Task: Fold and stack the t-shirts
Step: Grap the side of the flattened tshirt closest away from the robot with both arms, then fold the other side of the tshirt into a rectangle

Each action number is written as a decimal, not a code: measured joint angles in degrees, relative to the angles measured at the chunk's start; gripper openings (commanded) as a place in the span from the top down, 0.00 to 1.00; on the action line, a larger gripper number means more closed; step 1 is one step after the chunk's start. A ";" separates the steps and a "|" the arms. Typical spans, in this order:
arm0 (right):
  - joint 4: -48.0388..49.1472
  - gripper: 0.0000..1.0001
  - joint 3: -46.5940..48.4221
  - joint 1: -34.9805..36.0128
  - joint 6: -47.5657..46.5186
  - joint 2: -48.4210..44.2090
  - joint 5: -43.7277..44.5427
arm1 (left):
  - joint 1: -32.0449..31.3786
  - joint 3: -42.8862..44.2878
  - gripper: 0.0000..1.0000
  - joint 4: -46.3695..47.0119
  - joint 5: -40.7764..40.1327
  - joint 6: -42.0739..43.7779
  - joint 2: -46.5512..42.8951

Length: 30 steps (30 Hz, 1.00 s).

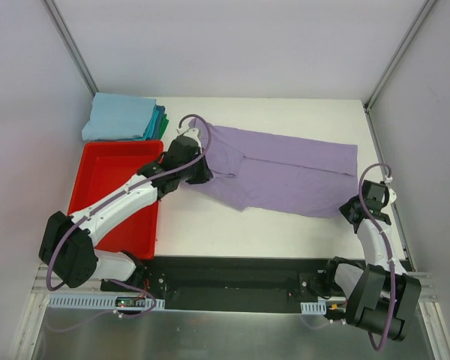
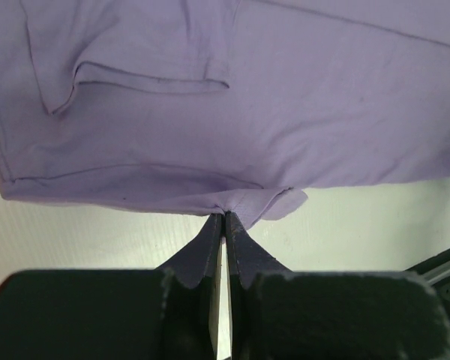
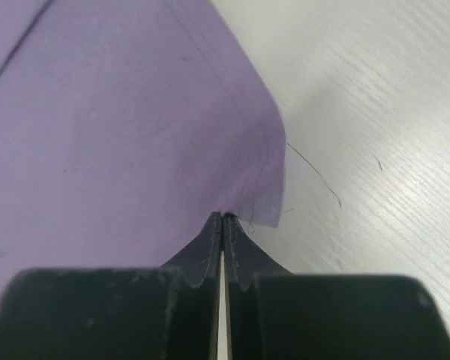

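The lavender-purple t-shirt (image 1: 285,169) lies spread across the white table, partly folded lengthwise. My left gripper (image 1: 199,174) is shut on its near left edge; the left wrist view shows the pinched hem (image 2: 244,201) at my fingertips (image 2: 225,215). My right gripper (image 1: 352,210) is shut on the shirt's near right corner (image 3: 259,214), with the jaws closed on the cloth (image 3: 223,217). A stack of folded t-shirts (image 1: 124,118), light blue on top with teal and green edges showing, sits at the far left corner.
A red plastic bin (image 1: 97,187) stands at the left, under my left arm. The table's right edge runs along a metal frame post (image 1: 386,157). The black base rail (image 1: 232,281) lies along the near edge.
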 measured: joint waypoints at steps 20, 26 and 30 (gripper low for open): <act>-0.26 1.00 13.70 0.00 -1.16 11.74 -2.32 | 7.72 15.04 1.00 2.99 0.26 9.60 10.49; 0.13 1.00 18.10 0.00 -1.11 17.29 -2.51 | 9.40 20.41 1.00 5.27 0.50 15.19 15.06; 0.20 1.00 20.00 0.02 -1.07 20.11 -2.49 | 10.03 23.50 1.00 7.02 1.57 18.86 18.05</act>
